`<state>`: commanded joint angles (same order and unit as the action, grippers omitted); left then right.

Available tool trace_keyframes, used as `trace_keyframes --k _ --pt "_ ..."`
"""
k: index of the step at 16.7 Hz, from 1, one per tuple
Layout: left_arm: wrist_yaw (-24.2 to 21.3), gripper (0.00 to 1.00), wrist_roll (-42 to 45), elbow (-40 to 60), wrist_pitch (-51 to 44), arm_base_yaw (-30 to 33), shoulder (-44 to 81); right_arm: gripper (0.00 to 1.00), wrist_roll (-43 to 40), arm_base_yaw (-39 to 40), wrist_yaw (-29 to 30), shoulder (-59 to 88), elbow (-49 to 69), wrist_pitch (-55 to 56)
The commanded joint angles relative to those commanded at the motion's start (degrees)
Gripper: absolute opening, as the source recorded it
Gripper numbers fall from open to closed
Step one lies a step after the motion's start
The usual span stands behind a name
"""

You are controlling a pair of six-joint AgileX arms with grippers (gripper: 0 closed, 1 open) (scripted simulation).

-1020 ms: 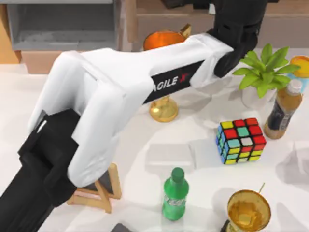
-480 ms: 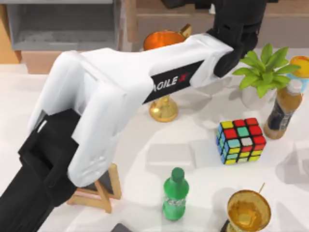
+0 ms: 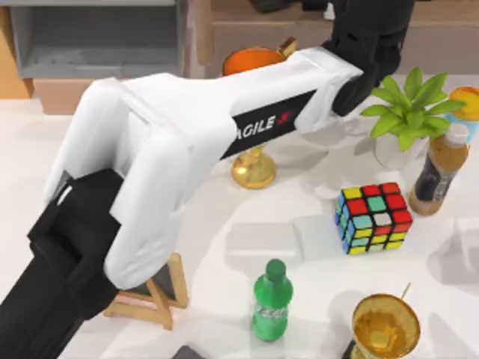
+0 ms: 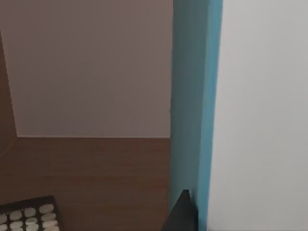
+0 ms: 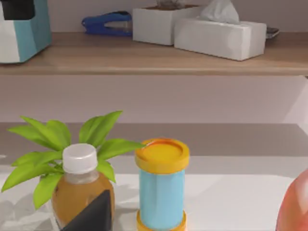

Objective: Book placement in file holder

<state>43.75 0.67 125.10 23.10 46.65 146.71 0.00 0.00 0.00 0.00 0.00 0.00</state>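
Note:
My left arm stretches across the table to the far right, and its gripper (image 3: 370,22) is over the brown shelf at the back. It is shut on the book (image 4: 195,106), whose teal cover and white page edges stand upright against a dark fingertip (image 4: 183,214). From the right wrist view the book (image 5: 26,29) hangs above the shelf with the black gripper on top of it. The grey file holder (image 3: 93,34) with its tan base stands at the far left, well apart from the book. A dark fingertip (image 5: 91,214) of my right gripper shows low in the right wrist view.
A gold trophy (image 3: 253,168), Rubik's cube (image 3: 373,217), green bottle (image 3: 271,301), potted plant (image 3: 408,105), brown-drink bottle (image 3: 440,168), blue can (image 3: 465,101), gold cup (image 3: 385,327) and chalkboard easel (image 3: 153,295) crowd the table. A stapler (image 5: 106,23) and tissue box (image 5: 221,33) sit on the shelf.
My left arm's forearm and wrist have crept a little toward the back of the table, still holding the book. Nothing on the table has moved.

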Motion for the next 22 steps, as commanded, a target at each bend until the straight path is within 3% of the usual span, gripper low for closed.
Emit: trace_keyframes --k 9,14,22 --pt "-1.23 0.0 1.16 -0.54 -1.07 -0.12 -1.25 1.0 0.0 0.0 0.0 0.0 0.0 0.0" --pt "-10.43 0.0 8.76 -13.92 -0.21 -0.25 -11.17 1.0 0.0 0.0 0.0 0.0 0.0 0.0" --pt "-27.23 0.0 25.37 -47.98 -0.52 -1.82 -40.53 1.0 0.0 0.0 0.0 0.0 0.0 0.0"
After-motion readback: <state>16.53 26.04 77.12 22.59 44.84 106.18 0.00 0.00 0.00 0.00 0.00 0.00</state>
